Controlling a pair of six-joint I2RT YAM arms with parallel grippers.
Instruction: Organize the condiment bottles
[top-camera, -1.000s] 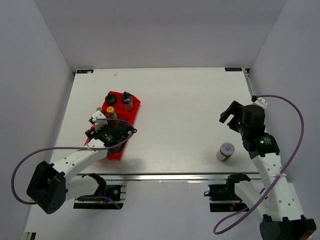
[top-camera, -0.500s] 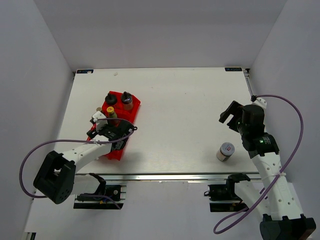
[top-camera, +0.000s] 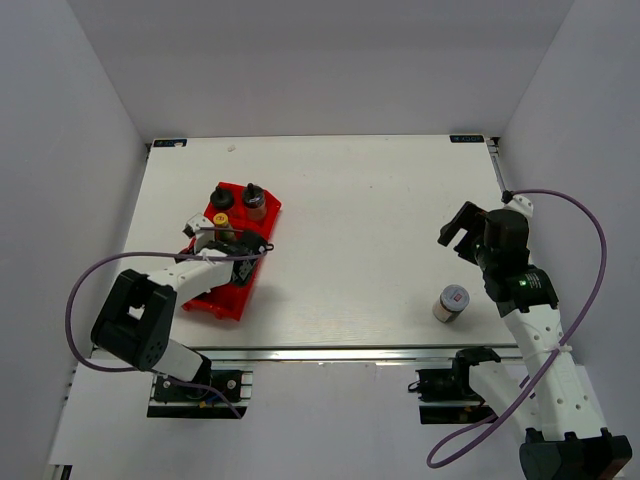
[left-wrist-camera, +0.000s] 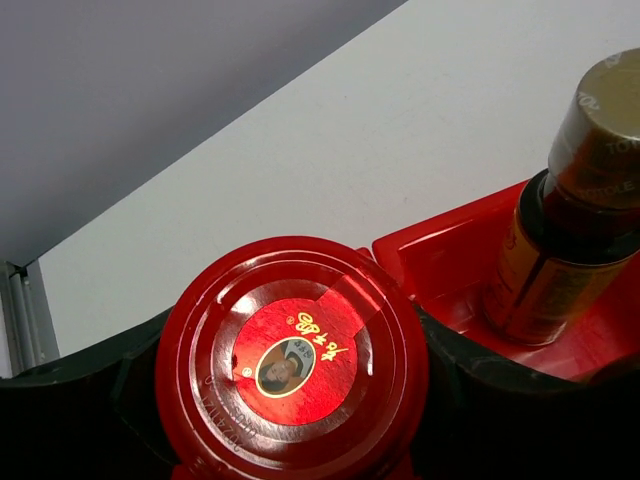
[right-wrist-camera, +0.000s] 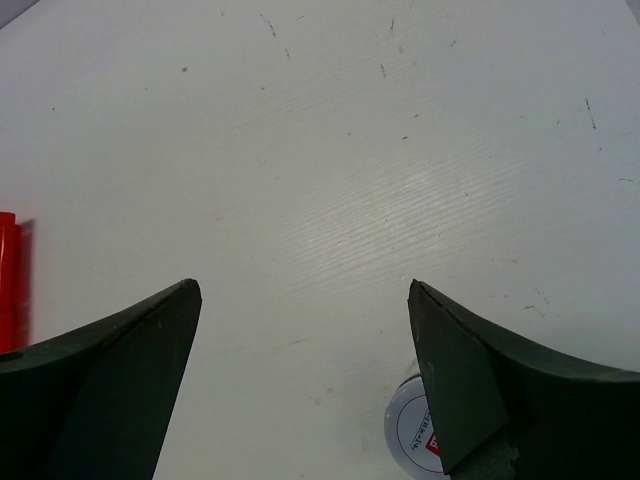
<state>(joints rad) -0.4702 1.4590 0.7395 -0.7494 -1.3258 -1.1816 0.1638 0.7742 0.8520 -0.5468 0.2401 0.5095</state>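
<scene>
My left gripper (top-camera: 233, 247) is over the red tray (top-camera: 222, 302), its jaws closed against a red-lidded jar (left-wrist-camera: 290, 360) that fills the left wrist view; the gripper hides the jar in the top view. A brown bottle with a yellow-gold cap (left-wrist-camera: 580, 200) stands in the tray just right of it and also shows in the top view (top-camera: 220, 219). Two black-capped bottles (top-camera: 222, 199) (top-camera: 254, 199) stand at the tray's far end. My right gripper (top-camera: 459, 232) is open and empty above the table. A white-capped jar (top-camera: 451, 300) stands near it and shows in the right wrist view (right-wrist-camera: 408, 440).
The red tray lies slantwise at the table's left side; its edge shows in the right wrist view (right-wrist-camera: 6, 280). The table's front edge (top-camera: 340, 349) runs just below the white-capped jar. Grey walls enclose the table on three sides.
My left gripper has moved away from the near edge, along the tray towards the yellow-capped bottle, and the arm's elbow has swung in closer. The right arm has not moved.
</scene>
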